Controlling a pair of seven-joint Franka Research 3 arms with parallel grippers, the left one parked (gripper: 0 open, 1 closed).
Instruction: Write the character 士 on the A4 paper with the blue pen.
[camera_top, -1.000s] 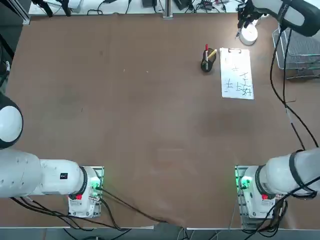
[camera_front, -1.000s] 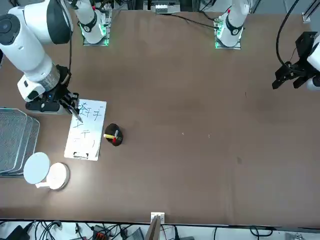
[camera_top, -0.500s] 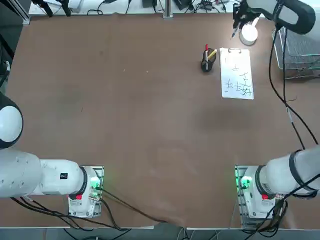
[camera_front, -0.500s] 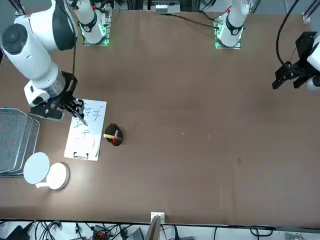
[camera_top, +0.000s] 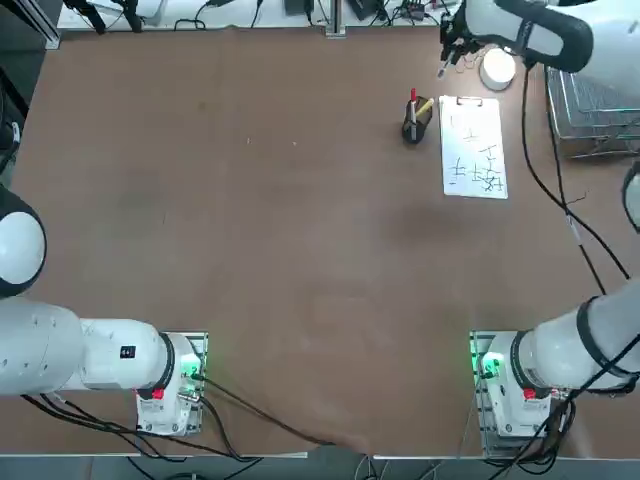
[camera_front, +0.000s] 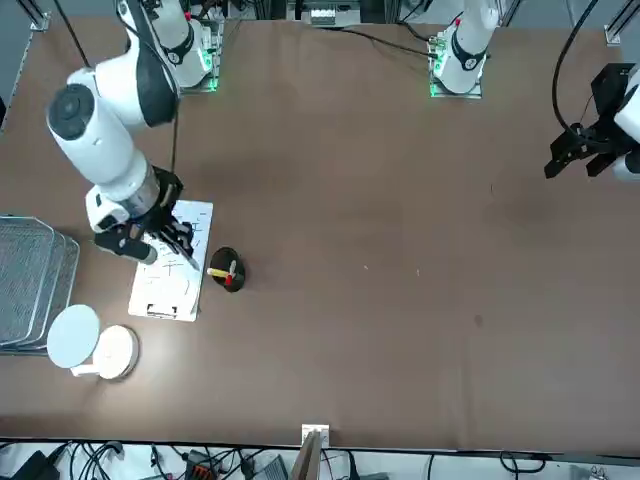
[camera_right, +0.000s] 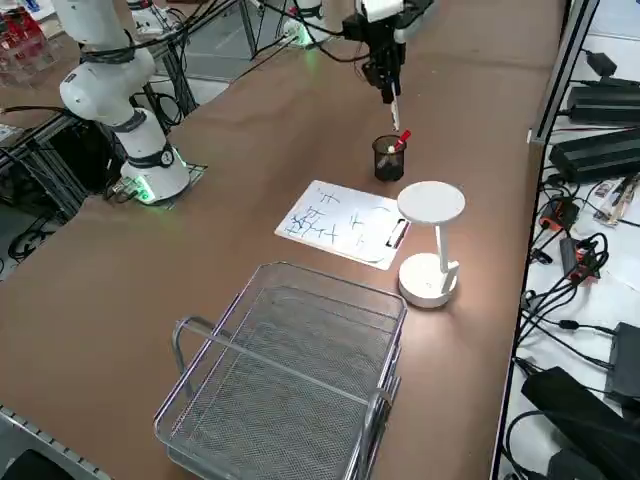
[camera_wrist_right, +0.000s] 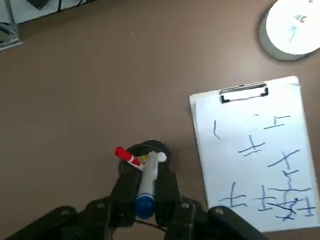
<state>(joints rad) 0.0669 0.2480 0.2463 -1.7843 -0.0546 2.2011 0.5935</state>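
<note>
Brown desk surface (camera_top: 300, 250) supports the A4 paper (camera_top: 475, 120) beside the pen cup (camera_right: 388, 162), near which the blue pen (camera_wrist_right: 148, 182) is clamped by the right gripper (camera_wrist_right: 146, 192); if descent is misaligned, the cup could be tipped.

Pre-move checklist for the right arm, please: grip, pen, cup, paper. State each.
1. Right gripper shut on the blue pen: ok.
2. Blue pen positioned over the A4 paper for writing: not ok, it is off the sheet, by the pen cup.
3. Blue pen's writing tip uncapped: cannot tell.
4. Pen cup upright, red pen in it: ok.
5. Clip on the paper's short edge: ok.
6. Blue pen lined up to enter the cup: cannot tell.
</note>
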